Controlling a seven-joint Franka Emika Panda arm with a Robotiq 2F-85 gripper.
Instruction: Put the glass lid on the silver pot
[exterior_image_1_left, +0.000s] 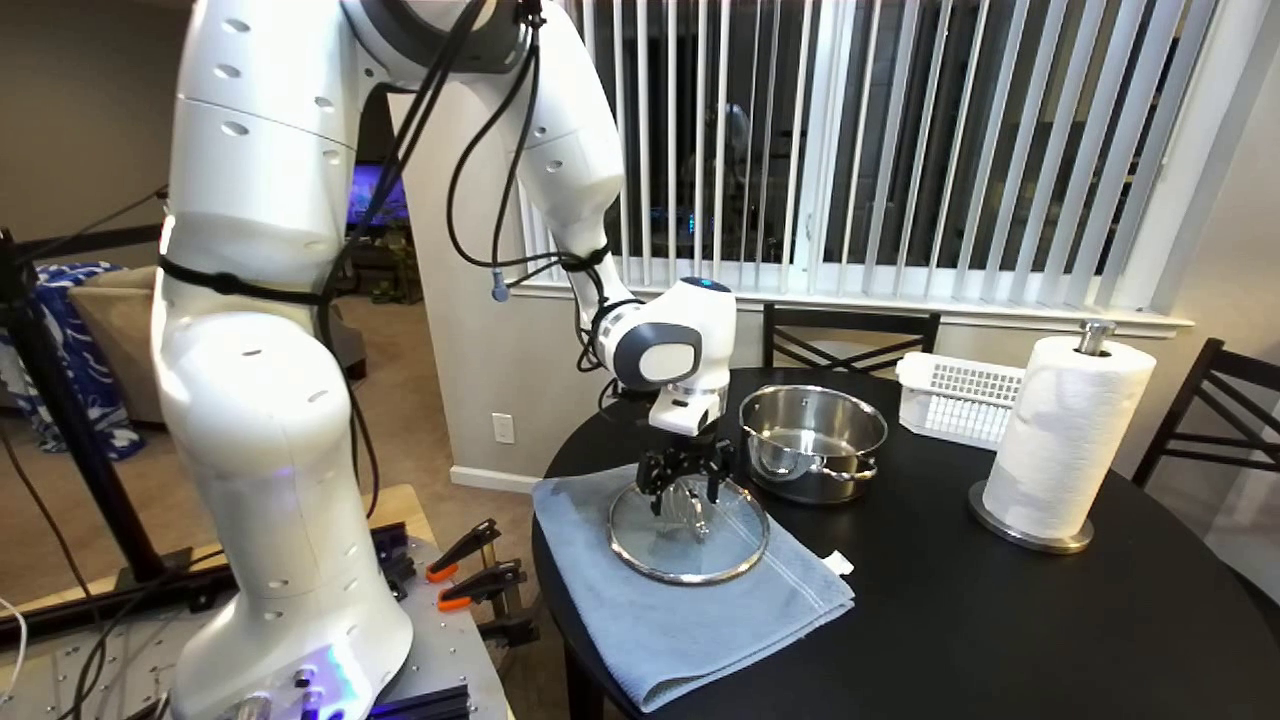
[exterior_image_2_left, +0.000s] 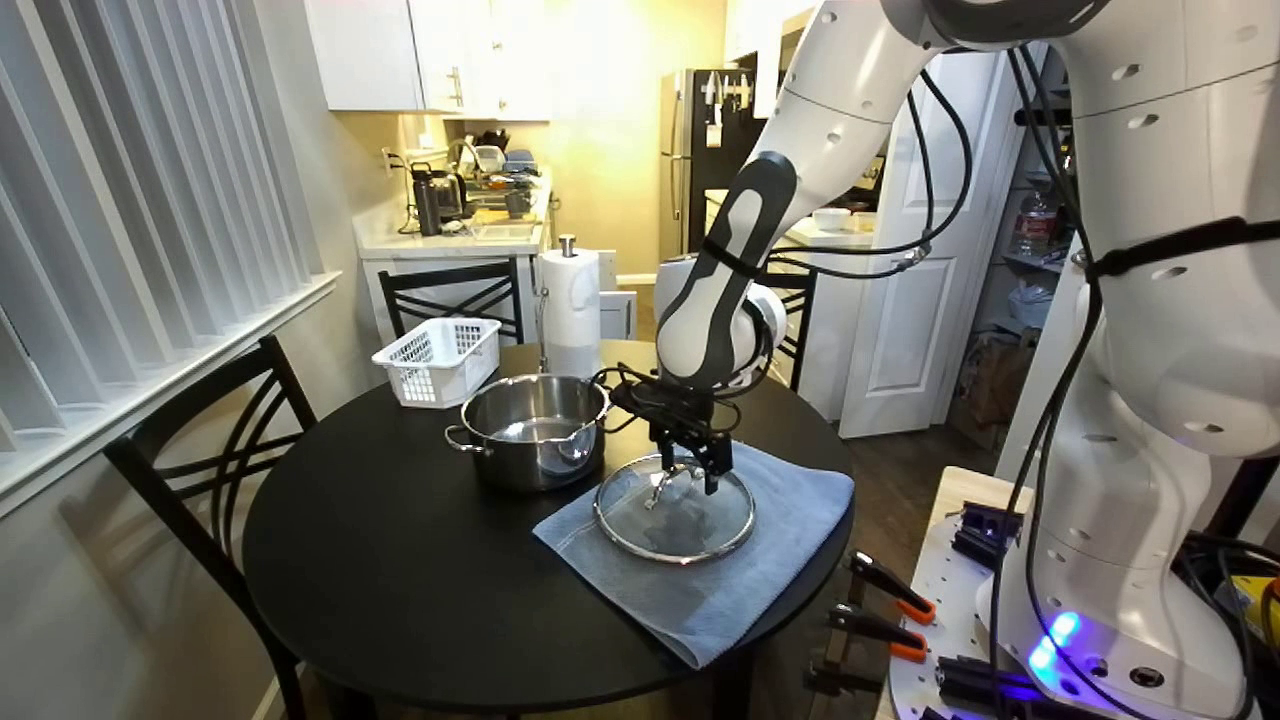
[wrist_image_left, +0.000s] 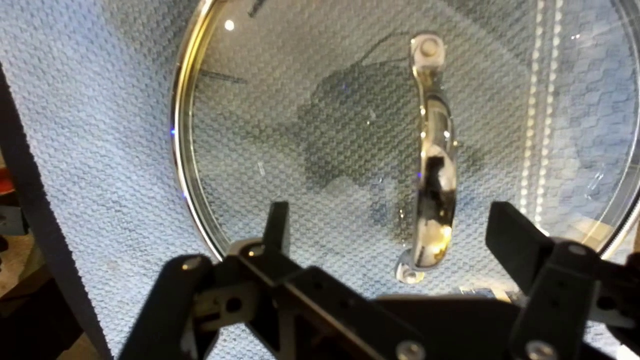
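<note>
The glass lid (exterior_image_1_left: 640, 545) lies flat on a folded blue towel (exterior_image_1_left: 700, 635); it also shows in an exterior view (exterior_image_2_left: 690, 540) and in the wrist view (wrist_image_left: 250, 150). It has a metal rim and an arched shiny metal handle (wrist_image_left: 439, 175) across its middle. My gripper (wrist_image_left: 390, 215) is open and points down over the lid. In the wrist view the handle's near end lies between the spread fingers, apart from both. The gripper also shows in both exterior views (exterior_image_1_left: 685, 497) (exterior_image_2_left: 690, 478). The silver pot (exterior_image_1_left: 810, 480) stands uncovered beside the lid, also in an exterior view (exterior_image_2_left: 535, 460).
A white plastic basket (exterior_image_1_left: 960, 400) and a paper towel roll (exterior_image_1_left: 1070, 440) on a stand are on the round black table (exterior_image_1_left: 950, 620) beyond the pot. Black chairs (exterior_image_2_left: 215, 480) stand around the table. Clamps (exterior_image_1_left: 480, 570) are at the robot's mount near the table edge.
</note>
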